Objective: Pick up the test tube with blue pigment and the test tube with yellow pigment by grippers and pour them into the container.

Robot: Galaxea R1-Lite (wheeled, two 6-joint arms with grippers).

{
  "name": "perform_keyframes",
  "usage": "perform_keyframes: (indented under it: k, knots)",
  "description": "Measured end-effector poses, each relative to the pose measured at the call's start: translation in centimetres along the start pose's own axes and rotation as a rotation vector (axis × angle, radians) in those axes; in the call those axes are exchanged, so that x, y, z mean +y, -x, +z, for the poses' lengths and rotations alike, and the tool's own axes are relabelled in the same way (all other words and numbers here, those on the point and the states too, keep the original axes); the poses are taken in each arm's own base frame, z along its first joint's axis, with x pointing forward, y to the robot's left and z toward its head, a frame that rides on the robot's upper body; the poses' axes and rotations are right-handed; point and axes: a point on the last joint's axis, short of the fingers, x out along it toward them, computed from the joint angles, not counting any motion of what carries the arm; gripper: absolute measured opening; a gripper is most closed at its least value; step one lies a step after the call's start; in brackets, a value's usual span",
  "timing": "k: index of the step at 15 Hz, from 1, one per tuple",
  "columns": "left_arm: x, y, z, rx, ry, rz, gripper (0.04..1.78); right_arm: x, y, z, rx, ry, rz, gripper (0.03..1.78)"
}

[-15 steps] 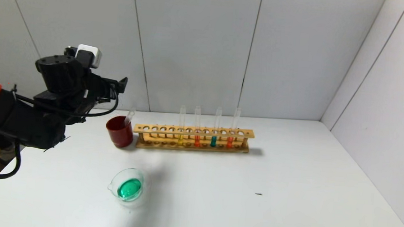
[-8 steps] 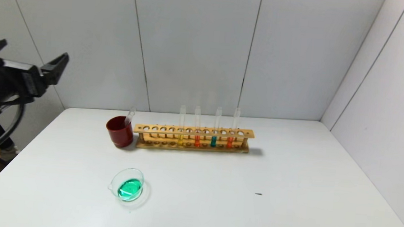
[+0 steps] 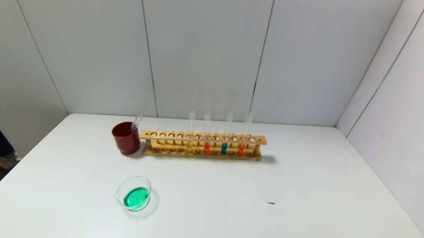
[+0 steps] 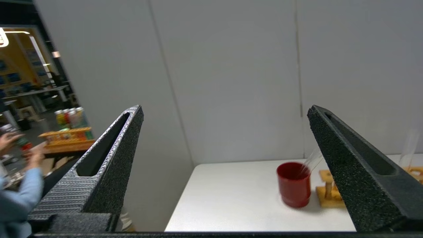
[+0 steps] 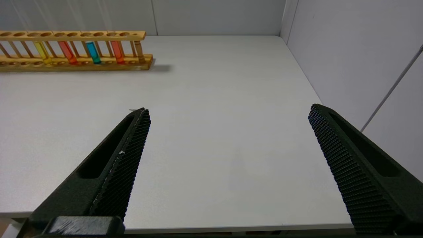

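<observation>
The test tube with blue pigment (image 3: 224,147) stands upright in the wooden rack (image 3: 203,138), and also shows in the right wrist view (image 5: 93,52). The test tube with yellow pigment (image 3: 189,146) stands in the same rack, left of an orange tube; it shows in the right wrist view too (image 5: 43,53). The container (image 3: 135,195), a clear glass dish, holds green liquid near the table's front left. My left gripper (image 4: 224,112) is open and empty, off the table's left side. My right gripper (image 5: 228,114) is open and empty at the table's front edge. Neither shows in the head view.
A dark red cup (image 3: 126,138) with an empty clear tube leaning in it stands against the rack's left end. Two orange tubes (image 3: 206,147) (image 3: 241,148) stand in the rack. A small dark speck (image 3: 271,203) lies right of centre. Walls close the back and right.
My left arm has drawn back leftward and left the head view; it was beside the red cup a second ago. The tubes, cup and dish have not moved.
</observation>
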Motion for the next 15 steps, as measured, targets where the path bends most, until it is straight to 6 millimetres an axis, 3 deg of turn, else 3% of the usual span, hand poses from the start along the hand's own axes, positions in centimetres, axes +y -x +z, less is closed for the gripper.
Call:
perform_keyframes:
  k: [2,8,12,15]
  knots:
    - [0.1,2.3,-1.5,0.041,-0.012,0.049,1.75,0.0,0.0,0.0,0.000,0.000,0.000,1.75]
    - [0.1,6.3,-4.2,0.137,0.014,0.016,1.75,0.0,0.0,0.0,0.000,0.000,0.000,1.75]
    - [-0.7,7.3,-7.9,0.252,-0.020,-0.057,1.75,0.0,0.0,0.0,0.000,0.000,0.000,1.75]
    - [-1.2,7.8,-9.1,0.354,0.011,-0.203,1.75,0.0,0.0,0.0,0.000,0.000,0.000,1.75]
